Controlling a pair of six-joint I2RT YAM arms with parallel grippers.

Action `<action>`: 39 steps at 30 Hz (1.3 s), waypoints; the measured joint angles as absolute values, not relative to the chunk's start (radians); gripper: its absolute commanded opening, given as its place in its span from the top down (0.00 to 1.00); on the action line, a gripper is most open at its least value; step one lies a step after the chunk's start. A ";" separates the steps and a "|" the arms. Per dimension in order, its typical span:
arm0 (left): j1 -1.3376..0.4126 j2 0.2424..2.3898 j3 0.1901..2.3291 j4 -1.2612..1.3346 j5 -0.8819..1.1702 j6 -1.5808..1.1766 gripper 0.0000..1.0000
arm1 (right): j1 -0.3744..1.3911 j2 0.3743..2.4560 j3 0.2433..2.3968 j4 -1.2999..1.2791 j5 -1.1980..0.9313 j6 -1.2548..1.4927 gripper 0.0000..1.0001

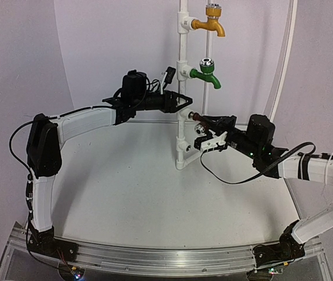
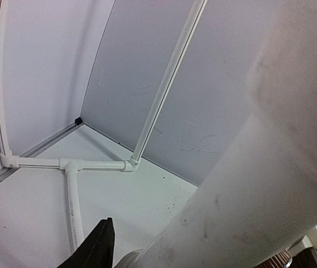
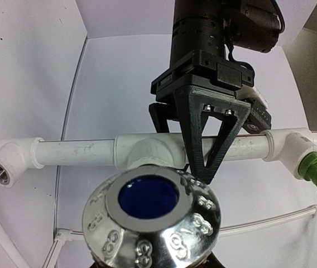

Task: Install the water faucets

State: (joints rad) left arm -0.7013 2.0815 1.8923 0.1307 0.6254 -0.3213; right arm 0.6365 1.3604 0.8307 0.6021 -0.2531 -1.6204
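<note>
- My right fingers are closed on the dark brown faucet. I hold it sideways just beside the white pipe stand, over the middle of the counter. Its silver cap fills my right wrist view.
- The step in hand, as I judge it, is seating this faucet in the socket right behind it. I cannot tell whether the two already touch.
- Next I would need to line its inlet end square with that socket, press in and probably turn, keeping the stand from twisting.
- My left fingers straddle the pipe just above that socket. As far as I can see they are clamped on it as a brace.
- Farther up the stand the green faucet sits fitted, and the yellow faucet is at the top. An elbow socket lower down is empty.
- The counter is matt white and lightly scuffed, with a metal rail along its near edge. A curved white backdrop wraps the far edge.
</note>
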 measured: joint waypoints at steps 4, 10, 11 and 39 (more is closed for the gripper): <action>-0.701 2.082 1.892 0.131 0.625 -0.313 1.00 | 0.636 1.370 0.831 0.626 -0.256 -1.615 1.00; -0.701 2.082 1.892 0.131 0.625 -0.310 1.00 | 0.636 1.394 0.831 0.641 -0.257 -1.603 1.00; -0.701 2.082 1.892 0.131 0.625 -0.309 1.00 | 0.636 1.396 0.831 0.645 -0.257 -1.601 1.00; -0.707 2.081 1.883 0.148 0.599 -0.304 1.00 | 0.643 1.439 0.831 0.746 -0.234 -1.189 1.00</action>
State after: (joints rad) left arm -0.7068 2.0808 1.8835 0.1476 0.5989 -0.3038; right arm 0.6434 1.4393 0.8314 0.7458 -0.2343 -1.1892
